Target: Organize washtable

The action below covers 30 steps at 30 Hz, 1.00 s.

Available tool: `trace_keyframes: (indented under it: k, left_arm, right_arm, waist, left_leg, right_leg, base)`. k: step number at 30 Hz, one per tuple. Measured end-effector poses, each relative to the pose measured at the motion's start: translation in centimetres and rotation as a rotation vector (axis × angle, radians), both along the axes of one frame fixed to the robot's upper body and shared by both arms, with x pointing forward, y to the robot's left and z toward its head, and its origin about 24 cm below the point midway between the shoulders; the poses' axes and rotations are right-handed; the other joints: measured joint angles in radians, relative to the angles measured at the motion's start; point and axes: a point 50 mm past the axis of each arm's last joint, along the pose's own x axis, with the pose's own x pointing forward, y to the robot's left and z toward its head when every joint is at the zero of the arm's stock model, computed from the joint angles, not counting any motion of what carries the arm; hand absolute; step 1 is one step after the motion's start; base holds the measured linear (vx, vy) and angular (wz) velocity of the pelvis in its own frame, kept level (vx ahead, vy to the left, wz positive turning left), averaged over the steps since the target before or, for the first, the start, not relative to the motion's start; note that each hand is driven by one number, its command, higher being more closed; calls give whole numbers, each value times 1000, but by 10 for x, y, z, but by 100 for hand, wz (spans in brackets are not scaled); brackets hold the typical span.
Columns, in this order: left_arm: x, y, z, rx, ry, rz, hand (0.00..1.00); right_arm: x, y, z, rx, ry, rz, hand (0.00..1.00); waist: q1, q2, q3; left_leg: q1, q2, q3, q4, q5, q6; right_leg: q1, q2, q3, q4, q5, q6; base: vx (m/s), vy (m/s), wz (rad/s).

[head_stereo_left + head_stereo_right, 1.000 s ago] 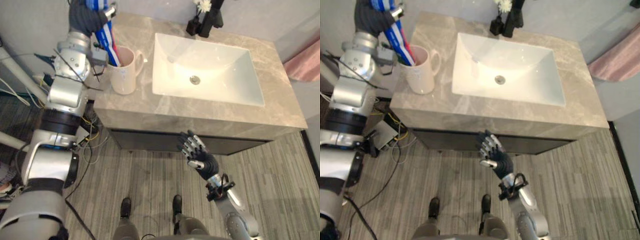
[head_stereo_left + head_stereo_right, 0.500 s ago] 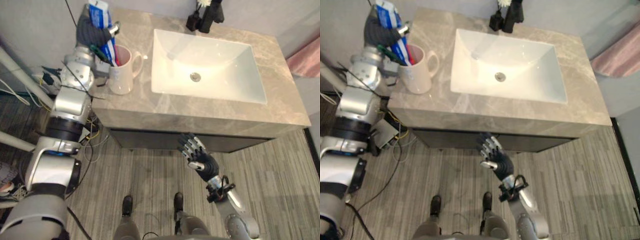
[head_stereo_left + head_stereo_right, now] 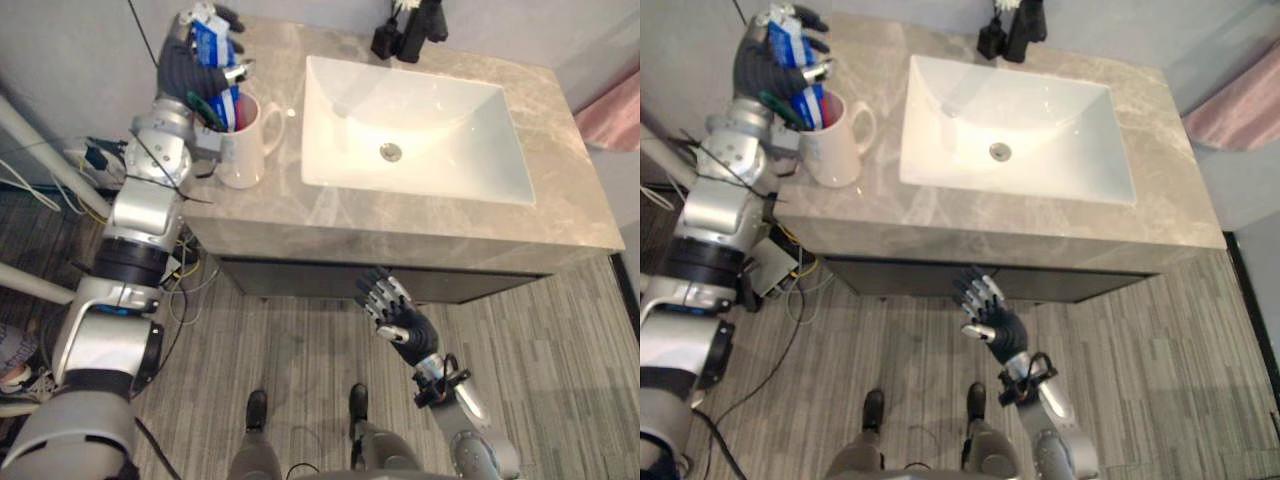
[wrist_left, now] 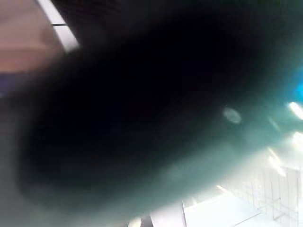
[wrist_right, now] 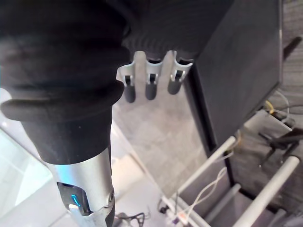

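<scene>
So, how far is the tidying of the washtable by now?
Done, as it looks: a green-handled item, likely a toothbrush, stands in the mug, left of the sink. In hand: the left hand is letting go of the toothpaste tube, whose lower end is inside the mug. Left: to finish releasing the tube and draw the hand away. The right hand hangs open below the countertop.

There is one mug [image 3: 245, 150], one sink [image 3: 440, 130] and one blue-and-white tube [image 3: 207, 42]. Two dark objects [image 3: 418, 30] stand at the surface's [image 3: 400, 235] back edge.
</scene>
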Motion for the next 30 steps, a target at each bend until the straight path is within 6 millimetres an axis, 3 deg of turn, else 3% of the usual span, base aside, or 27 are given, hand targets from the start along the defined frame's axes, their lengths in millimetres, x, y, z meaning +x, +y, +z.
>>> trace_keyframes:
  k: [7,20,26,30]
  left_arm:
    - [-4,-5,6,7,-31,-26,0]
    - [-6,-4,11,5,-47,-38,0]
    - [-19,-6,50,39,-177,-38,0]
    - [-55,-24,80,111,-401,-102,0]
  right_arm:
    - [0,0,0,0,3,2,0]
    - [1,0,-2,-2,10,3,0]
    - [2,1,-3,1,15,6,0]
    - [1,0,-3,11,17,6,0]
  waist:
    - [1,6,-1]
    - [7,50,-13]
    - [8,53,-18]
    - [28,77,-46]
  left_leg:
    - [5,0,-2,2,0,0]
    - [13,-2,-5,18,0,0]
    - [18,-4,-19,23,1,0]
    - [19,-7,-22,20,1,1]
  right_leg:
    - [4,0,1,0,1,0]
    - [24,-2,-3,0,9,0]
    - [36,-3,-13,0,11,0]
    - [40,-5,-26,0,10,0]
  base:
    - [0,0,0]
    - [-19,-1,1]
    - [-16,-2,4]
    - [-4,-3,5]
